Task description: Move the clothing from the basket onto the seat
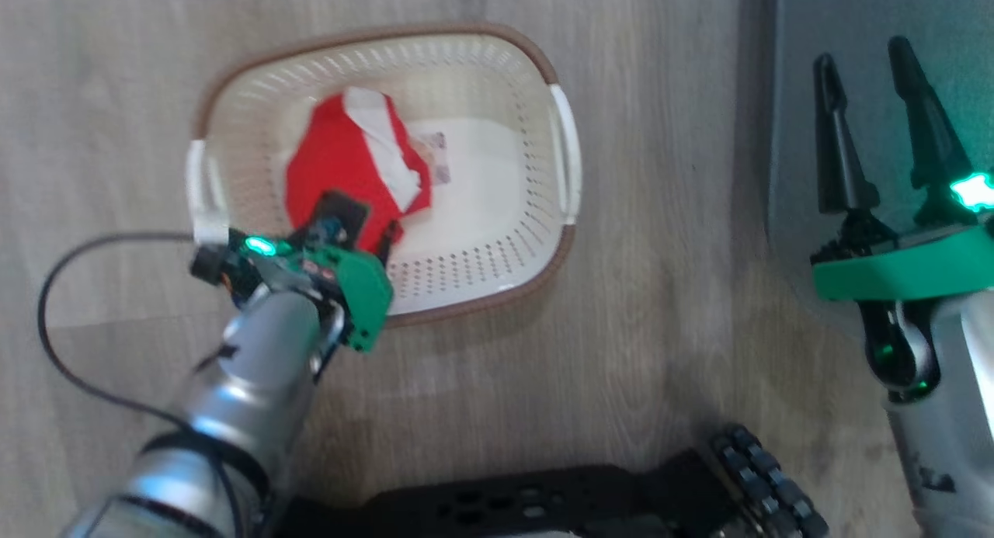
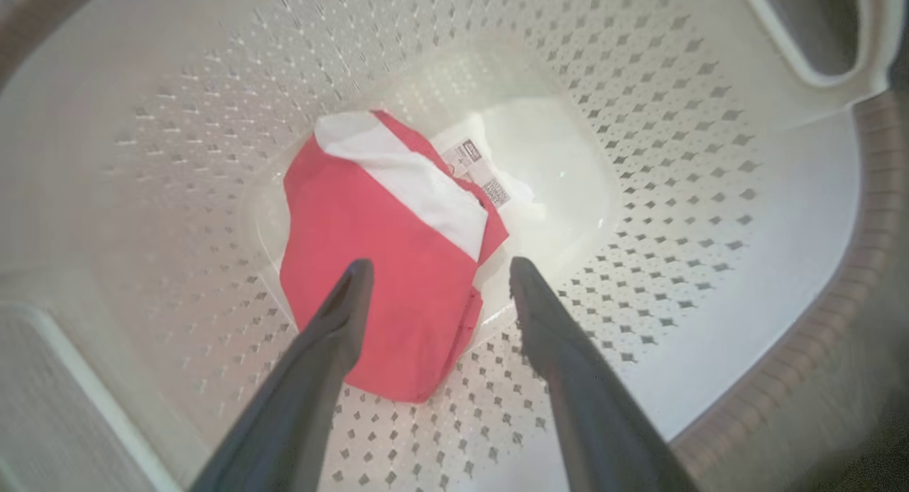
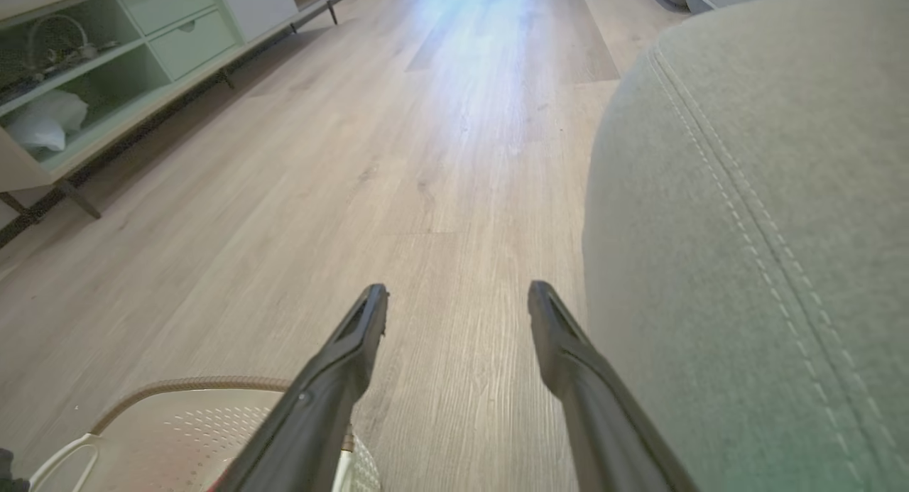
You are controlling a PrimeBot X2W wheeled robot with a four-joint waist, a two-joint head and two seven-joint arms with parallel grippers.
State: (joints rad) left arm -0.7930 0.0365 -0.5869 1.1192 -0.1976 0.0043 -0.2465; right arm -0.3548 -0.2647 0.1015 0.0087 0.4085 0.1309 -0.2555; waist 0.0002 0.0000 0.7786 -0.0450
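At the 9 o'clock edge of my head view a black cable (image 1: 46, 321) loops over the wooden floor (image 1: 621, 328) toward my left arm. My left claw (image 2: 440, 266) reaches into the basket (image 1: 497, 37) from its 7 o'clock corner, jaws spread wide and gripping nothing. In the left wrist view one finger's tip lies over the red cloth and the other's over the bare basket bottom just beside the cloth's edge. I cannot tell whether either one touches.

The clothing (image 1: 342, 165) is a red bundle with a white band, lying on the basket bottom in the half toward 9 o'clock. In the head view its long axis runs roughly from 12 to 6 o'clock. The white end points to 12, and the band slants down toward 4 o'clock. Its 3 o'clock edge covers part of a paper label (image 2: 479, 169).

The basket sits on the floor with its long axis from 9 to 3 o'clock and a white handle at each end.

Further right, my right claw (image 1: 863, 53) points to 12 o'clock, jaws apart and empty, well clear of the basket. In the right wrist view its fingers hang over bare floor. The seat (image 3: 746, 194) lies at 3 o'clock with its stitched seam running toward 5 o'clock, and a basket corner shows at 7 o'clock. A low cabinet (image 3: 106, 73) stands at 10 o'clock.
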